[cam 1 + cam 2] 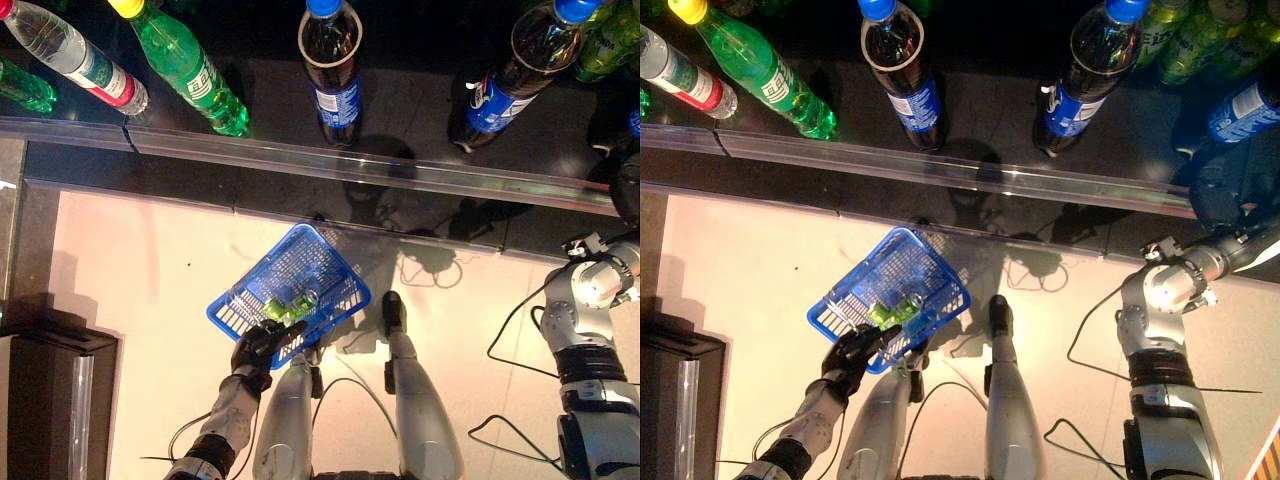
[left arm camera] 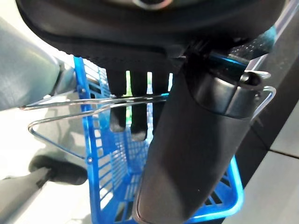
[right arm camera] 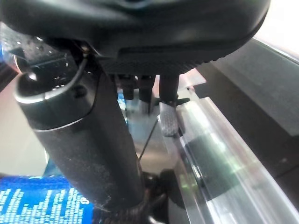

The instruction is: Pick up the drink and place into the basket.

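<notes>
A blue plastic basket [image 1: 300, 262] hangs tilted over the pale floor, in front of the shelf. A green drink can [image 1: 285, 307] lies inside it, at the end nearest me. My left hand [image 1: 258, 347] grips the basket by its wire handles [image 2: 70, 103]. My right hand [image 3: 84, 140] is far to the right at the shelf's edge [image 1: 628, 195]. Its thumb is stretched out and its fingers are straight above the clear rail [image 3: 210, 154]. A blue-labelled bottle [image 3: 42, 200] shows beside the thumb, and I cannot tell whether they touch.
Several bottles stand on the dark shelf behind a clear rail [image 1: 330, 160]: a water bottle [image 1: 75, 55], a green one [image 1: 190, 70] and two colas [image 1: 332, 75] [image 1: 515, 80]. A black box [image 1: 50, 350] sits low on the left.
</notes>
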Robot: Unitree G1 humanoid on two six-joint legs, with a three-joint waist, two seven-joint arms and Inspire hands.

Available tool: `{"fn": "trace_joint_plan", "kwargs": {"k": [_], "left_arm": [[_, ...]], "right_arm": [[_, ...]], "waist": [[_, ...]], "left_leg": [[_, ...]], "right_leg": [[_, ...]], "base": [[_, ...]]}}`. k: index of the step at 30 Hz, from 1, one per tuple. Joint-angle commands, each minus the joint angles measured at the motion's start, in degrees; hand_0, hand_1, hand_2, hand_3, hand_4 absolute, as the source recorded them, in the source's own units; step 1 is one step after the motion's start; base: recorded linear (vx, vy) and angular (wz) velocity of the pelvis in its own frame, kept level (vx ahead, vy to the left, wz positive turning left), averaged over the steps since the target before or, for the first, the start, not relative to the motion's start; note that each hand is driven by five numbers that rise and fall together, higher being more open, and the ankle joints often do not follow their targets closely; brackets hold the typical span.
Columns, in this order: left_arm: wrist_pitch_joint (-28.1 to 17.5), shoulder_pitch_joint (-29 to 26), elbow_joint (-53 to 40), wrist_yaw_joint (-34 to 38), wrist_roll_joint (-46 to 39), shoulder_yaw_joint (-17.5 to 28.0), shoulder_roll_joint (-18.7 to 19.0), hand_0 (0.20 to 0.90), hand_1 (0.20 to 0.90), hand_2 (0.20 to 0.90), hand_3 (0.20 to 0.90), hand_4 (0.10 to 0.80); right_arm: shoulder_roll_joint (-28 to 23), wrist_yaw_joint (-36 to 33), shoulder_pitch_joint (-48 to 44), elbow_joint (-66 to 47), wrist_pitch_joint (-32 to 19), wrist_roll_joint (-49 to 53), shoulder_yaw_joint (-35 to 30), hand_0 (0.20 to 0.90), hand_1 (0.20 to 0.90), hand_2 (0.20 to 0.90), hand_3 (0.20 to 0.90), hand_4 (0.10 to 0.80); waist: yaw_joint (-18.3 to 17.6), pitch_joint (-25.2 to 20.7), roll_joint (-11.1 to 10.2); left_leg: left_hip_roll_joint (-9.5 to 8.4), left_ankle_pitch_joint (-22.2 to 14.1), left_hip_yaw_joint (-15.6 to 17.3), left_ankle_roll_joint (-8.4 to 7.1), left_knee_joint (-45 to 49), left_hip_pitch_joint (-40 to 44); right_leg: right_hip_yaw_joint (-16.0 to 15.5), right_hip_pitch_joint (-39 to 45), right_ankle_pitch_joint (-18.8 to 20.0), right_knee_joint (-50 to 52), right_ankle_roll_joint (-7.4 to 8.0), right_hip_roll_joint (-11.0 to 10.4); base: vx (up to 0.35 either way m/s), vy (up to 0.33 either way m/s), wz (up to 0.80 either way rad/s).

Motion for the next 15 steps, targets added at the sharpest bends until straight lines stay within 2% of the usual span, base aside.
{"fn": "trace_joint_plan", "kwargs": {"k": [1, 15], "left_arm": [[-2.7, 6.2, -3.1, 1.4, 0.1, -0.3, 5.8, 0.3, 0.3, 0.3, 0.2, 0.1], [-1.3, 6.2, -2.3, 1.2, 1.5, 0.7, 5.0, 0.3, 0.3, 0.3, 0.2, 0.1]], "right_arm": [[-10.2, 9.5, -11.7, -5.2, -2.2, -2.4, 3.1, 0.9, 0.9, 0.9, 0.9, 0.8], [-12.9, 18.2, -14.6, -9.1, 2.2, -5.8, 6.0, 0.9, 0.9, 0.9, 0.9, 0.8]], "waist": [[2.4, -0.7, -0.8], [2.4, -1.0, -0.9]], "left_leg": [[-0.85, 3.9, -2.8, 0.29, -0.1, -2.5], [-1.72, 3.5, -2.4, 0.74, -0.6, -0.7]], "right_leg": [[-1.8, 2.0, -11.5, 10.4, 1.37, -1.0], [-2.8, 2.0, -12.1, 11.7, 1.02, -1.5]], "base": [[0.0, 0.0, 0.0], [0.005, 0.012, 0.02]]}}
